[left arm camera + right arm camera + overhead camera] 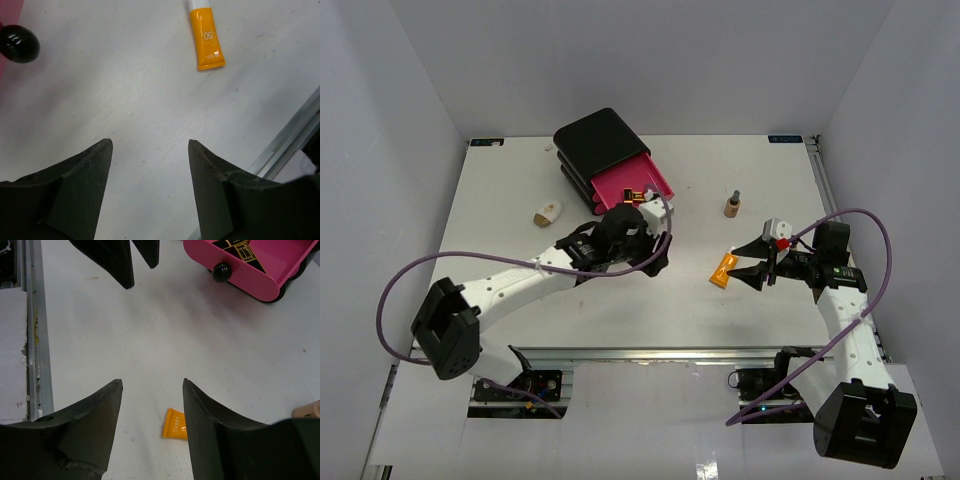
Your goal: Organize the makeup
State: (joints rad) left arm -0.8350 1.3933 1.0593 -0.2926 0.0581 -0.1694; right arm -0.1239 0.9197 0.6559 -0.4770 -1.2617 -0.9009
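Landmark = the big black plastic box (600, 140) w/ its pink drawer (620, 180) pulled out. Two black-and-gold lipstick tubes (638, 194) lie inside that drawer. Left gripper (658, 256) sits just in front of the drawer near its round black knob (19, 44), fingers spread, holding nothing. Orange squeeze tube (722, 270) lies flat on the white table (620, 310), off to the box's front-right. Right gripper (745, 263) is well above it, fingers spread too, tube's crimped end showing between them, not clamped; not touching. Small tan dark-capped bottle (731, 205) stands upright right of the box, and a beige rounded thing (547, 212) lies to the box's left.
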